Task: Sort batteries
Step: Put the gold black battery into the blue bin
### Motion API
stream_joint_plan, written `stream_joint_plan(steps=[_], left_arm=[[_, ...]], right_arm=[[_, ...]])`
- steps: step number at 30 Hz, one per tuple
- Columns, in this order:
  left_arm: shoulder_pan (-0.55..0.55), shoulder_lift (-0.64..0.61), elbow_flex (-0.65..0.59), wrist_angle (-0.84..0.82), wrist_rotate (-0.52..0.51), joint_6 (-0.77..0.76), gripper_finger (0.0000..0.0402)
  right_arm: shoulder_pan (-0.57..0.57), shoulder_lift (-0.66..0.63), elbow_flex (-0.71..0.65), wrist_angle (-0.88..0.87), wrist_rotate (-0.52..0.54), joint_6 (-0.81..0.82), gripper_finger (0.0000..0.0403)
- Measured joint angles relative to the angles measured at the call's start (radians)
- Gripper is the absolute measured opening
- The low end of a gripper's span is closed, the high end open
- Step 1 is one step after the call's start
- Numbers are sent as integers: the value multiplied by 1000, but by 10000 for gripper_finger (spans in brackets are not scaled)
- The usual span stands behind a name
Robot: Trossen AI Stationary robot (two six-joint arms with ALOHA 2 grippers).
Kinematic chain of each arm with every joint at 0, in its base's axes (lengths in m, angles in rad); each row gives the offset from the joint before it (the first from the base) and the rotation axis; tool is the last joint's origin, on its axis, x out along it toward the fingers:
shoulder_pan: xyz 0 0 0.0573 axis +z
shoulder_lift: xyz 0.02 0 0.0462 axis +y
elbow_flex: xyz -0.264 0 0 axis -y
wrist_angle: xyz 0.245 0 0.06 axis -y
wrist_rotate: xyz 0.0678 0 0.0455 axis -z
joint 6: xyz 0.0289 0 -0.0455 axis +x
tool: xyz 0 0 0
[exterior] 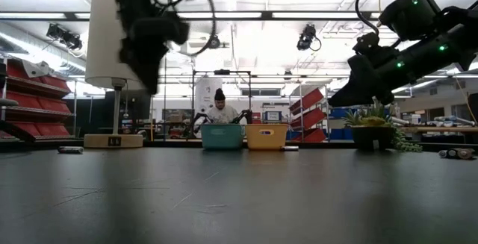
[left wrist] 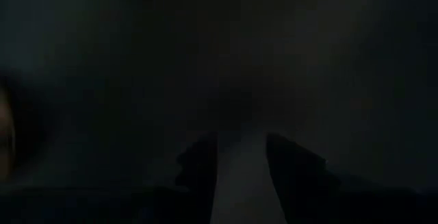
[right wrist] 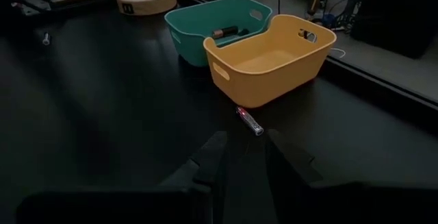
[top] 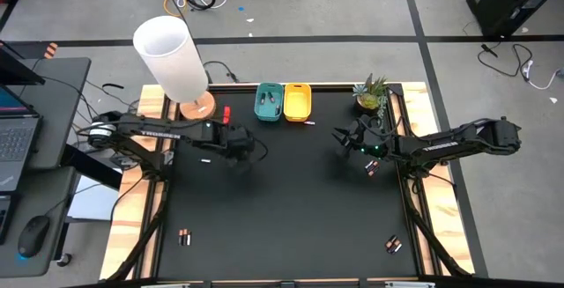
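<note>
The right gripper (right wrist: 243, 157) fills the near edge of its own wrist view, its two dark fingers a little apart with nothing between them; just beyond their tips a small silvery battery (right wrist: 249, 121) with a reddish band lies on the black table (top: 291, 209), close against the foot of the yellow bin (right wrist: 270, 58); the teal bin (right wrist: 205, 25) stands touching the yellow one, and one dark, copper-ended cell (right wrist: 224, 31) and another already rest inside it. In the high view the right gripper (top: 348, 138) hovers right of the bins, while the left gripper (top: 238, 143) hangs above the table left of them; its wrist view is very dark, yet the fingers (left wrist: 198, 166) show a narrow empty gap. More batteries lie scattered: a pair near the front left corner (top: 184, 236), a pair near the front right (top: 393, 245), one or two beside the right arm (top: 371, 168), and a small whitish one (top: 204, 158) near the left arm.

Such a cell is probably light, rigid and smooth, and likely to roll; I judge the best hold to be across the middle of its barrel, fingers square to its length, closing gently so it does not squirt away; the bin wall beside the near one leaves little room on that side.
</note>
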Motion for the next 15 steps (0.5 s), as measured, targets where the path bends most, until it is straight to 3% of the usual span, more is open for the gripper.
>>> stream_joint_plan(steps=[6, 12, 15], left_arm=[[-77, 11, 0, -234, 87, -280, 143], [-249, 2, 0, -254, 54, -461, 143], [-354, 2, 0, -244, 96, -567, 143]], right_arm=[[0, 0, 0, 3, 0, -16, 87], [0, 0, 0, 3, 0, -20, 87], [0, 0, 0, 3, 0, -16, 87]])
